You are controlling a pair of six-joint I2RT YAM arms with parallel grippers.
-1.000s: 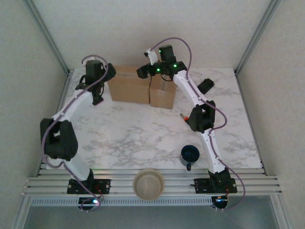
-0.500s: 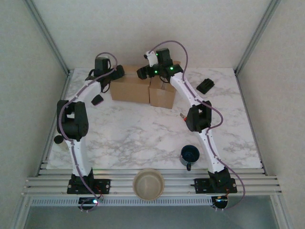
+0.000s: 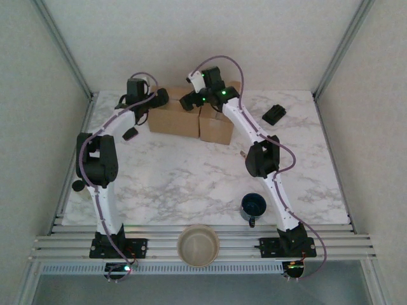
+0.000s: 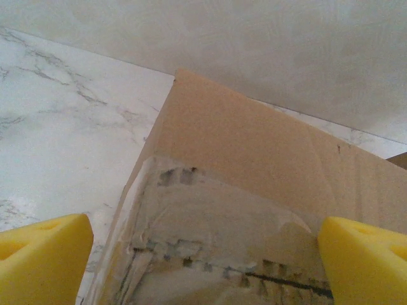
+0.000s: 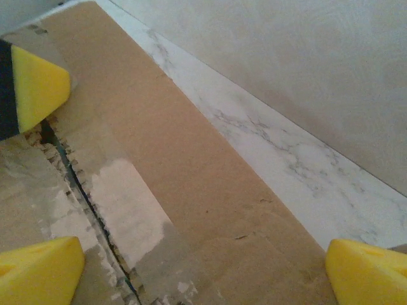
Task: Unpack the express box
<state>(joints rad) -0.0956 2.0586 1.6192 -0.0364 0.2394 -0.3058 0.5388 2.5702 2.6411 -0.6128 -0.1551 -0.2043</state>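
Top external view: the left tool (image 3: 159, 98), yellow pads (image 4: 41, 257) spread apart, hangs over the left end of the brown cardboard express box (image 3: 172, 121) at the back of the white marble worktop (image 3: 178, 178). Just beside it the right tool (image 3: 189, 101), pads likewise apart, is above the box's taped seam. Nearer sit a beige round bowl (image 3: 198, 244) and dark blue mug (image 3: 253, 206); a small black block (image 3: 275, 114) lies right of the box.

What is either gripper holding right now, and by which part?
Nothing is held. The left gripper and the right gripper both hover with fingers wide open over the taped top of the cardboard box, not closed on it.
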